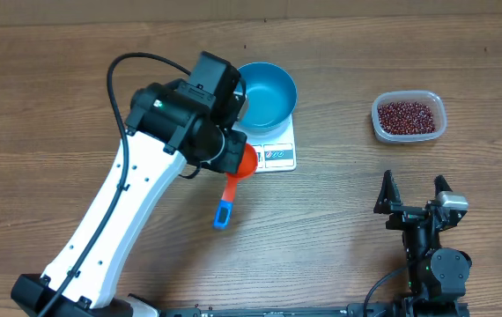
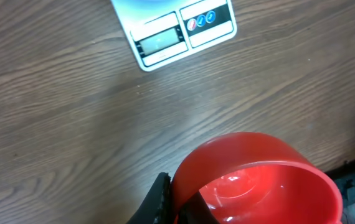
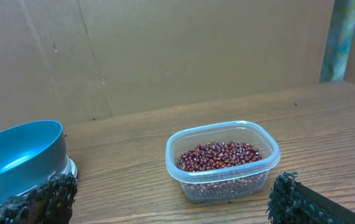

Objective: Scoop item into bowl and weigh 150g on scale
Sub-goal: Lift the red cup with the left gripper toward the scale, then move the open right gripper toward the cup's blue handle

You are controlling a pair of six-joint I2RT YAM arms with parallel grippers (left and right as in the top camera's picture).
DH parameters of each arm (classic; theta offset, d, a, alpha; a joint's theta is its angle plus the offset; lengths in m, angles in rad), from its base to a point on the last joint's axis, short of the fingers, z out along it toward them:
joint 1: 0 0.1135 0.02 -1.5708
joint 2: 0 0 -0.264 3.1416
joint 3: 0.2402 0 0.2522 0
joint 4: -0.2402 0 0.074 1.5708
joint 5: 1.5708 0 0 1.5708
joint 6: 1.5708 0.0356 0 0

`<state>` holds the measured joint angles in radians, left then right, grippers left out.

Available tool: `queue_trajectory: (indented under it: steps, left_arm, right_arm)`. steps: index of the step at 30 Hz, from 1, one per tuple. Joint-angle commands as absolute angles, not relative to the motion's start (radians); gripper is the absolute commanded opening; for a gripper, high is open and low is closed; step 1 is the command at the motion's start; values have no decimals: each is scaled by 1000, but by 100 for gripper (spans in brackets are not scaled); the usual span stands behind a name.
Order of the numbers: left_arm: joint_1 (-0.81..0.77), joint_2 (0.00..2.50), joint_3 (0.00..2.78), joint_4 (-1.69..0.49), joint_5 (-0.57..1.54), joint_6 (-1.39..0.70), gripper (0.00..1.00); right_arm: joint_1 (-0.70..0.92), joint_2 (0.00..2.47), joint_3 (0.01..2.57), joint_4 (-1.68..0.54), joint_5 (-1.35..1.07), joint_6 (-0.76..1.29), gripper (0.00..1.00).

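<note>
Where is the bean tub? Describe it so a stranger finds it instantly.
Start at the wooden table and look to its far right, beyond the open right gripper. There sits a clear tub, standing alone. Unlike the blue bowl on the scale, it is rounded-rectangular, see-through and filled with dark red beans.

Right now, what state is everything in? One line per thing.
left gripper: shut on the scoop
scoop: held, empty
bowl: on the scale, empty
scale: under the bowl, display unreadable
beans: in the tub
tub: no lid, partly filled
right gripper: open, holding nothing
</note>
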<state>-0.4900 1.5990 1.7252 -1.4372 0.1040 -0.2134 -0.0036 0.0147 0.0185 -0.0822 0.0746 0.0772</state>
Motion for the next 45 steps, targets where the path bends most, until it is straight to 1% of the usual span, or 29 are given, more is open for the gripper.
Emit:
queue_trajectory:
  steps: [1, 8, 15, 26, 30, 34, 37, 45]
  left_arm:
    - [-505, 1582, 1736, -1438, 94, -380, 4]
    - [-505, 1582, 1736, -1402, 93, -450, 4]
    - [-505, 1582, 1736, -1356, 93, -454, 4]
    - [-505, 1582, 1735, -1360, 93, -519, 4]
    - [-505, 1582, 1724, -1360, 67, -617, 4]
    - [-505, 1582, 1694, -1359, 66, -645, 4]
    - [-505, 1582, 1636, -1341, 36, -740, 4]
    - [-505, 1582, 1566, -1297, 40, -842, 4]
  right_arm:
    - [6, 3, 8, -78, 69, 73, 100]
    - [6, 3, 8, -78, 70, 74, 100]
    - [6, 3, 8, -78, 69, 74, 100]
    - [6, 3, 8, -78, 69, 73, 100]
    - [6, 3, 8, -78, 70, 74, 100]
    - [6, 3, 8, -78, 69, 74, 100]
    - [6, 3, 8, -78, 70, 74, 100]
    - [6, 3, 8, -78, 68, 78, 100]
